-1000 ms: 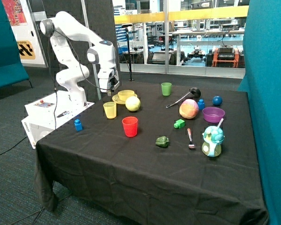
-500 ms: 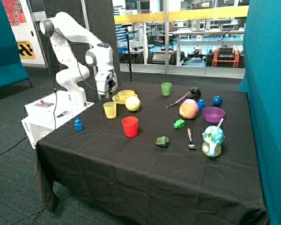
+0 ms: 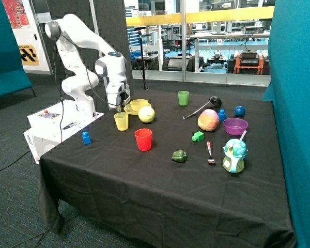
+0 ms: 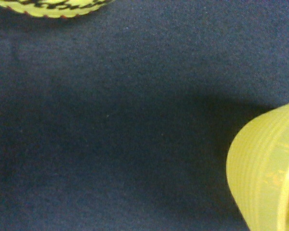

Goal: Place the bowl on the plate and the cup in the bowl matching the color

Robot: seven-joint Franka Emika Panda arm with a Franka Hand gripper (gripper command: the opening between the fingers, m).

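Hovering low over the worktop point(image 3: 160, 196), the gripper point(image 3: 117, 107) hangs just behind the yellow cup point(image 3: 121, 121) and beside the pale yellow plate point(image 3: 128, 109). Whether it is spread or pressed together I cannot tell; the wrist view shows none of it, only dark cloth, the cup's ribbed wall at one edge and the ball's patterned edge at another. It holds nothing that I can see.

The yellow bowl point(image 3: 139, 104) already sits on the plate, with a yellow-green ball point(image 3: 146, 114) touching the plate's near edge, so the first half of the job looks done. The cup stands upright and apart from the bowl, near the red cup point(image 3: 143, 139), so the step in hand seems to be the approach to it.

The next move calls for centring over the cup's mouth, coming down around its wall, closing gently on thin plastic, then lifting clear and carrying it the short way over into the bowl without nudging the ball.
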